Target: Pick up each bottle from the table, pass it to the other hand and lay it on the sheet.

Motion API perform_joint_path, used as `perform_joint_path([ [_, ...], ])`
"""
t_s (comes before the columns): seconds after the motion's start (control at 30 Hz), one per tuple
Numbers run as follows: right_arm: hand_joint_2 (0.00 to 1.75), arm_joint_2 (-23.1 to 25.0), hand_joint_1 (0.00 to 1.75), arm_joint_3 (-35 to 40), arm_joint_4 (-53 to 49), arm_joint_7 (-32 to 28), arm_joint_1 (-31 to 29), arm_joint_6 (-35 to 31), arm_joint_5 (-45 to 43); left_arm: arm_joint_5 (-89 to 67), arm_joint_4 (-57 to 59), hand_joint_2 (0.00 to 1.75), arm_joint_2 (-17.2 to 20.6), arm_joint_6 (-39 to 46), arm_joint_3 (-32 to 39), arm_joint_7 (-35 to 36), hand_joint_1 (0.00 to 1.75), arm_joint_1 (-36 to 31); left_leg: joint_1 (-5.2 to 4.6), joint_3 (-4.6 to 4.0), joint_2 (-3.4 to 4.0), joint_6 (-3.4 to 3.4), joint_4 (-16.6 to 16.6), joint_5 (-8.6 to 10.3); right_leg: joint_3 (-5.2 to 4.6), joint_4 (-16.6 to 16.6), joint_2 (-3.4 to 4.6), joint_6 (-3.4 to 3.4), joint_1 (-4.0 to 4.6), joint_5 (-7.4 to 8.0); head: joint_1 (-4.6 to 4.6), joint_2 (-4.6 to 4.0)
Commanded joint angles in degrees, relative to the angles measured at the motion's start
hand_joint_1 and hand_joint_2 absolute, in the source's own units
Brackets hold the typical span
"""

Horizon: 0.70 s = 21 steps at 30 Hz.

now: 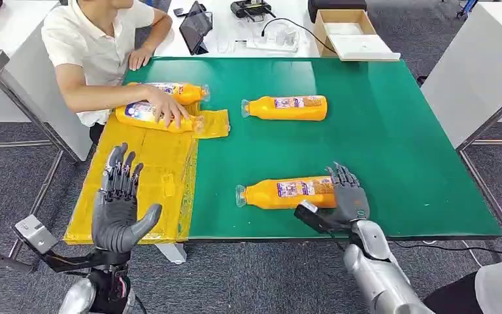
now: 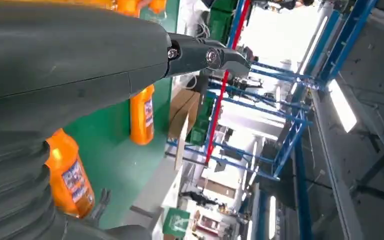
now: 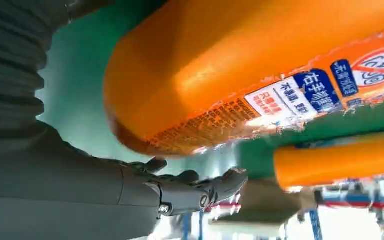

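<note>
Four orange bottles lie on their sides. Two are at the far end of the yellow sheet: one behind, one under a person's hand. A third bottle lies mid-table on the green mat. The nearest bottle lies by the front edge, cap to the left. My right hand is at its base end, fingers straight, thumb on the near side, not closed around it; the right wrist view shows that bottle close above the fingers. My left hand hovers open over the sheet's near part.
A seated person leans on the far left corner of the green table. Behind it a white table carries a tablet and a cardboard box. Another person's sleeve is at the near right. The left wrist view has two bottles on the green mat and parts of the far ones at its top edge.
</note>
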Motion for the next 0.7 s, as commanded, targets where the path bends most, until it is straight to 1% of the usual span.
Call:
perform_joint_path([
  [0.03, 1.75, 4.6, 0.0, 3.3, 16.4, 1.4, -10.9, 7.0, 1.0, 2.1, 8.2, 1.75, 0.5, -1.2, -4.3, 1.1, 0.0, -6.7, 0.07, 0.25, 0.22, -0.13, 0.0, -0.05, 0.2, -0.1, 0.1, -0.16, 0.09, 0.01, 0.0, 0.0],
  [0.13, 1.75, 4.8, 0.0, 6.0, 17.8, 2.9, -11.9, 8.6, 3.0, 2.4, 8.7, 1.75, 0.5, -1.4, -5.2, 1.2, 0.0, -7.7, 0.02, 0.23, 0.35, -0.07, 0.0, -0.02, 0.12, 0.0, 0.11, -0.09, 0.04, 0.02, -0.04, -0.02],
  [0.17, 1.75, 4.9, 0.0, 7.0, 18.6, 3.0, -12.3, 10.1, 3.7, 2.4, 9.1, 1.75, 0.7, -1.6, -5.6, 1.4, 0.0, -8.3, 0.06, 0.3, 0.38, -0.13, 0.0, -0.05, 0.19, 0.0, 0.1, -0.15, 0.08, -0.01, -0.02, 0.0],
  [0.23, 1.75, 4.9, 0.0, 8.8, 19.0, 3.6, -12.4, 10.5, 5.4, 2.4, 9.3, 1.75, 0.8, -1.6, -5.9, 1.4, 0.0, -8.6, 0.05, 0.29, 0.31, -0.08, 0.0, -0.02, 0.18, 0.0, 0.07, -0.1, 0.07, 0.01, 0.0, 0.0],
  [0.4, 1.75, 6.5, 0.0, 8.8, 19.7, 1.8, -11.0, 14.4, 3.4, 2.5, 10.1, 1.75, 0.9, -1.8, -6.5, 1.5, 0.0, -9.4, 0.08, 0.42, 0.35, -0.1, -0.1, -0.02, 0.3, -0.1, 0.08, -0.11, 0.1, 0.0, -0.02, 0.0],
  [0.53, 1.75, 6.2, 0.0, 8.7, 19.8, 1.4, -10.5, 14.6, 2.9, 2.6, 10.4, 1.75, 0.8, -1.9, -6.6, 1.5, 0.0, -9.7, 0.16, 0.64, 0.23, -0.19, -0.2, -0.03, 0.56, -0.2, -0.1, -0.23, 0.19, -0.04, 0.0, 0.0],
  [0.57, 1.75, 6.1, 0.23, 9.2, 20.2, 1.3, -10.7, 15.5, 3.1, 2.6, 10.6, 1.75, 0.9, -1.9, -6.7, 1.5, 0.0, -9.9, 0.11, 0.59, 0.25, -0.13, -0.1, -0.01, 0.48, -0.1, -0.03, -0.14, 0.13, -0.02, 0.0, 0.0],
  [0.6, 1.75, 5.9, 1.57, 9.7, 20.4, 1.1, -10.8, 16.3, 3.2, 2.6, 10.7, 1.75, 0.9, -2.0, -6.9, 1.5, 0.0, -10.0, 0.17, 0.69, 0.26, -0.2, -0.1, -0.04, 0.61, -0.2, -0.08, -0.23, 0.2, -0.04, 0.0, 0.0],
  [0.63, 1.75, 5.8, 1.75, 9.6, 20.4, 1.0, -10.7, 16.3, 3.2, 2.6, 10.7, 1.75, 0.9, -2.0, -6.8, 1.5, 0.0, -10.1, 0.14, 0.7, 0.2, -0.18, -0.1, -0.02, 0.63, -0.2, -0.13, -0.21, 0.17, -0.04, -0.02, 0.0],
  [0.7, 1.75, 5.6, 1.75, 10.7, 20.9, 1.9, -11.3, 17.9, 3.7, 2.8, 11.2, 1.75, 0.9, -2.0, -7.0, 1.5, 0.0, -10.6, 0.1, 0.73, 0.31, -0.13, -0.1, -0.04, 0.6, -0.1, 0.06, -0.14, 0.12, 0.0, 0.0, 0.0],
])
